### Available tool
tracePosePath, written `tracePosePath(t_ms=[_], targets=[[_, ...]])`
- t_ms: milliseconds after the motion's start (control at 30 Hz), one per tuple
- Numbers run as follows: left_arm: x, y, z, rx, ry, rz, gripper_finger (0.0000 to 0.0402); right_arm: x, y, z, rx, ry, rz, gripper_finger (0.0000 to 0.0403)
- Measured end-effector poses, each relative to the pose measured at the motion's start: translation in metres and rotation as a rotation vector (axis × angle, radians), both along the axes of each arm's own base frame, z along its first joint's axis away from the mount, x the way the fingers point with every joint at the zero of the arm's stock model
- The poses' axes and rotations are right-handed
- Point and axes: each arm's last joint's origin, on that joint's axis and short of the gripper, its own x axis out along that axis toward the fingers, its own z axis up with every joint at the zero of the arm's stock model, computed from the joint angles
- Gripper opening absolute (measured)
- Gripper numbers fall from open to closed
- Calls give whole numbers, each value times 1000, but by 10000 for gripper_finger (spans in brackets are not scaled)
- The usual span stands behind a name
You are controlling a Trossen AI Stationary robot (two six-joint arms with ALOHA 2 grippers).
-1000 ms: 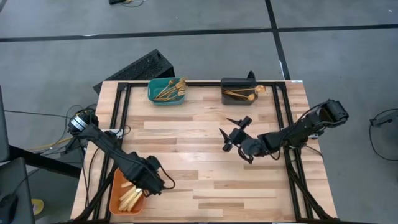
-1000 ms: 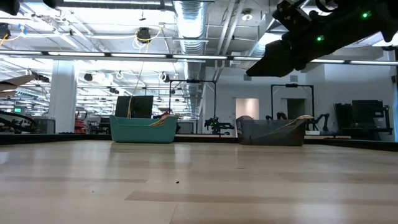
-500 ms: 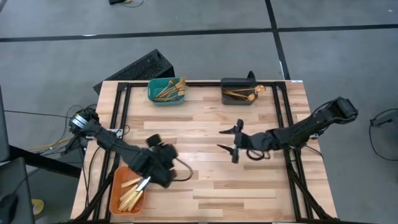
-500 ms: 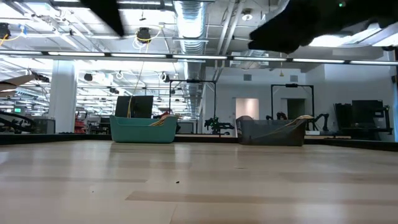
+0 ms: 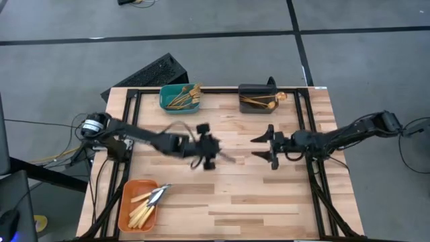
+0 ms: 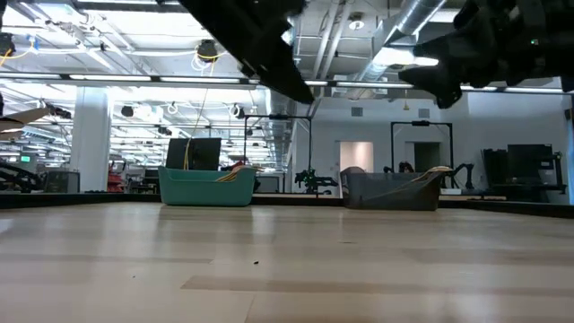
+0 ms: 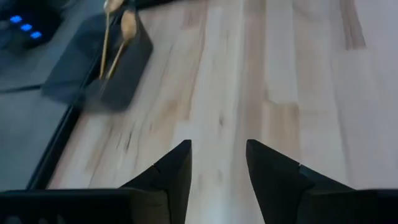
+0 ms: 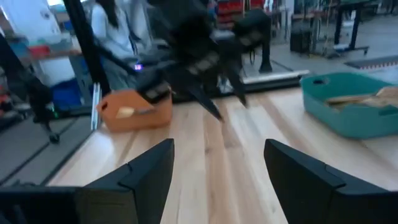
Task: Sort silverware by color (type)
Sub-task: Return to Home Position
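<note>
Collision is the chief risk: the left gripper [image 5: 209, 153], jaws spread and empty, hovers over the pale wooden table [image 5: 222, 198] near the right gripper [image 5: 270, 148], likewise spread, so a careless retreat could knock them together. Slim gold-coloured silverware [image 5: 142, 210] lies binned: silver-bladed knives [image 5: 153, 196] in the orange plastic bin [image 5: 122, 207], more pieces [image 5: 183, 99] in the teal bin [image 5: 165, 93], spoons [image 5: 261, 101] in the dark grey bin [image 5: 247, 90].

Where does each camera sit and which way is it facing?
High: overhead, straight down on table; left gripper and right gripper mid-table.
Low: table height, level toward teal bin, dark grey bin; arms overhead.
Left wrist: past own open fingers toward dark grey bin.
Right wrist: past own open fingers toward orange bin, left arm.
Shared: low, right wrist both show teal bin.
</note>
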Motion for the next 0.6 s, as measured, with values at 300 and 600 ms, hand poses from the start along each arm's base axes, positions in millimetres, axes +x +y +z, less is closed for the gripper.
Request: tracePosePath(t_ms=[300,600], targets=[[4,100,-4,-243,-142,-180,139,-14,-27,10,-32,-24,-134,274],[-29,101,29,-118,-181,-271,137,-21,-35,16,2,-67,-244,274]])
